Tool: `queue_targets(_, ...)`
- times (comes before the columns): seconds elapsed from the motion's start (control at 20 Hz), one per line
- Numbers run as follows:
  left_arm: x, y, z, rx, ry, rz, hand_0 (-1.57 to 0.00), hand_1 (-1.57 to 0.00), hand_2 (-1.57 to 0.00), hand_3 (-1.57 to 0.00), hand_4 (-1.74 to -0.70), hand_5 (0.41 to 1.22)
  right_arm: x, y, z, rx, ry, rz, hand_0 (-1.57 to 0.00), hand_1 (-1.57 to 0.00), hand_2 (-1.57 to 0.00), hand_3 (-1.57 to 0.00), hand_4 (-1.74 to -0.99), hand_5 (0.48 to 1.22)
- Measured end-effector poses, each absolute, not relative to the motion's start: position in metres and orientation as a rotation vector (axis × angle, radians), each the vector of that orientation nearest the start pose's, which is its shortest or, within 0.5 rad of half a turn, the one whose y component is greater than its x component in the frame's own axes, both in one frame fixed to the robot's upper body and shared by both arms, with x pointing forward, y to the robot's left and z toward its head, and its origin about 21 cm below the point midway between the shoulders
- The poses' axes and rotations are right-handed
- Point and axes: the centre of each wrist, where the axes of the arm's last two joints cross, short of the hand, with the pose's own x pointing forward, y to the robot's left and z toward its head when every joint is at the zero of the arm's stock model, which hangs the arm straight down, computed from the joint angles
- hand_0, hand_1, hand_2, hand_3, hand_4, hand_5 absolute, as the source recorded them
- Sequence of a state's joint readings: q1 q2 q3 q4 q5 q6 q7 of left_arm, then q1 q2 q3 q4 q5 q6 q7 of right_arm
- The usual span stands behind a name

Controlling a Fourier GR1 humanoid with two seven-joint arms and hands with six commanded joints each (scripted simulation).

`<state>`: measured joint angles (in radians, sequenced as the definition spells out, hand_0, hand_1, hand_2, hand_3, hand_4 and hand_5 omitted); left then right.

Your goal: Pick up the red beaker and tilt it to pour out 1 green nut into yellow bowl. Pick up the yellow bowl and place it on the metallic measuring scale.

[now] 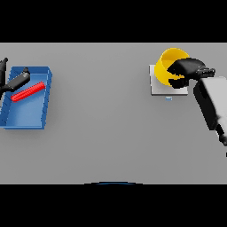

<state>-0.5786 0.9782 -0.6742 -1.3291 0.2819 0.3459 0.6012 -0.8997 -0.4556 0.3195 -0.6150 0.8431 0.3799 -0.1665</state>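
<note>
The yellow bowl (167,66) is held roughly upright over the metallic measuring scale (160,88) at the far right of the table. My right hand (188,71) is shut on the bowl's right rim, fingers curled over the edge. I cannot tell whether the bowl touches the scale. The red beaker (28,91) lies flat inside a blue tray (27,119) at the far left. My left hand (17,80) hovers over the tray's upper left corner, just above the beaker, with straight fingers and nothing in it. No green nut shows.
The scale has a small blue display (168,98) on its near side. My right forearm (213,104) runs from the lower right up to the bowl. Grey table (102,111) stretches between the tray and the scale.
</note>
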Motion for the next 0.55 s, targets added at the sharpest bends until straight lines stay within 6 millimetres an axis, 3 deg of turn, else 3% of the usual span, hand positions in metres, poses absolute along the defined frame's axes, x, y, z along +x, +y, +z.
queue_targets(0.2,0.3385,0.3192,0.1246,0.764,-1.046,-0.523,0.00,0.00,0.00,0.00,-0.81,0.739,0.4384,-0.2685,0.0865,-0.601,-1.008,1.579,-0.25,-0.23,-0.39,-0.54,-1.385,0.780)
queue_targets(0.55,0.3404,0.3157,0.1246,0.756,-1.048,-0.504,0.00,0.00,0.00,0.00,-0.82,0.734,0.4417,-0.2632,0.0841,-0.594,-0.982,1.635,-0.05,-0.05,-0.12,-0.35,-1.308,0.733)
